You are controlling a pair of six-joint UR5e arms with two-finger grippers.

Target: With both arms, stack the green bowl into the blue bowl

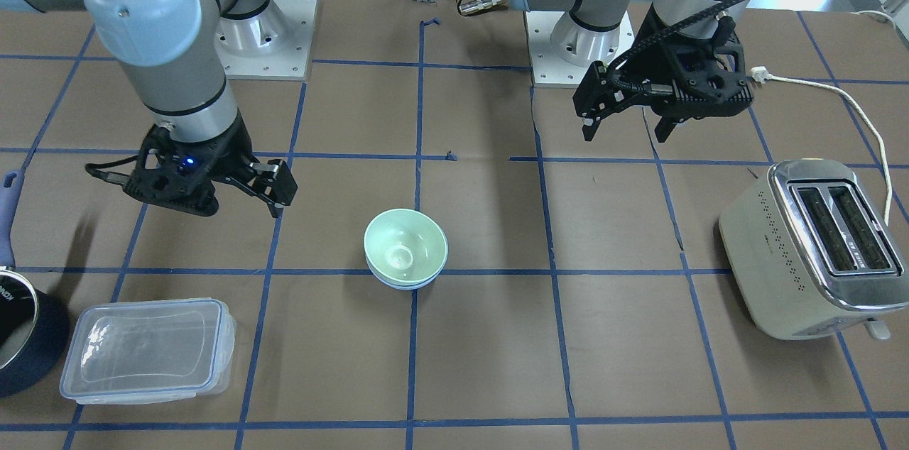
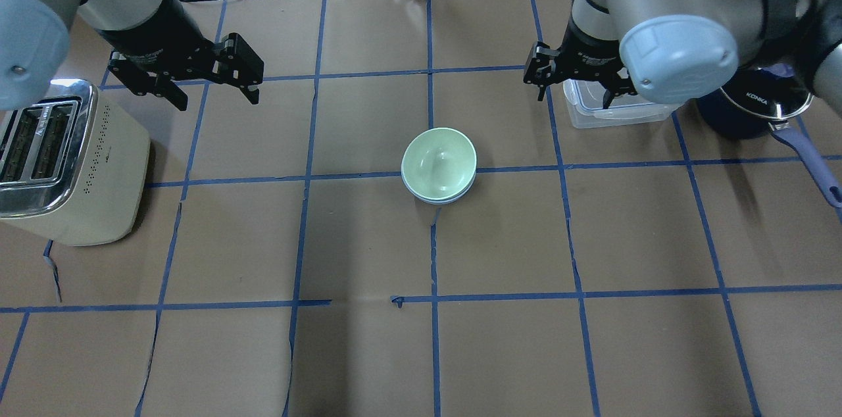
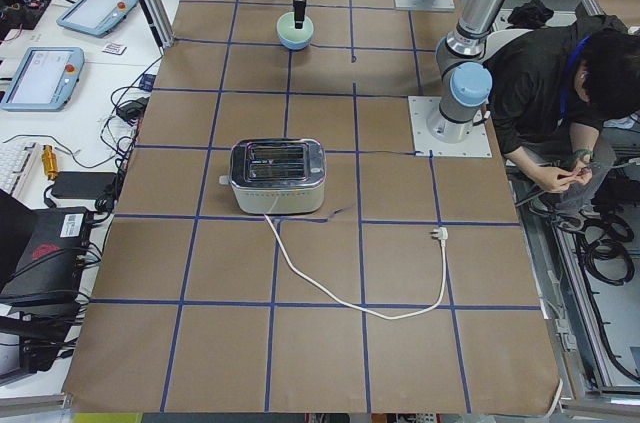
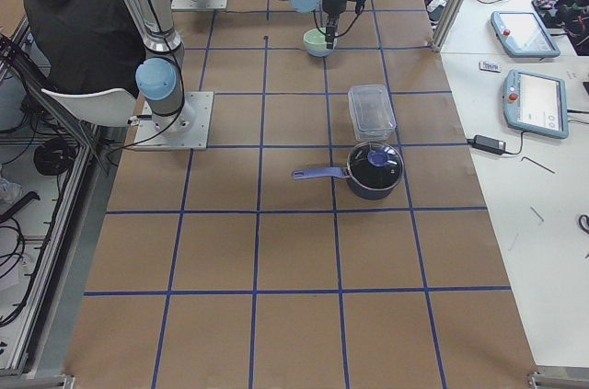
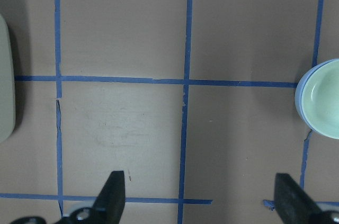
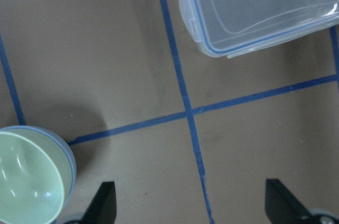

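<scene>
Stack looks done: green bowl (image 2: 439, 160) sits nested inside blue bowl (image 2: 439, 200), upright, mid-tabletop (image 2: 368, 351) by a tape crossing. Only a thin blue rim shows under the green one. Both are glossy, plain and the same size, and they look seated level. Left fingers (image 2: 245, 72) and right fingers (image 2: 536, 72) are both spread wide and empty, raised, well apart from the stack on either side. Step in hand reads as the final pull-back. Next: nothing to grasp, just park both arms clear.
</scene>
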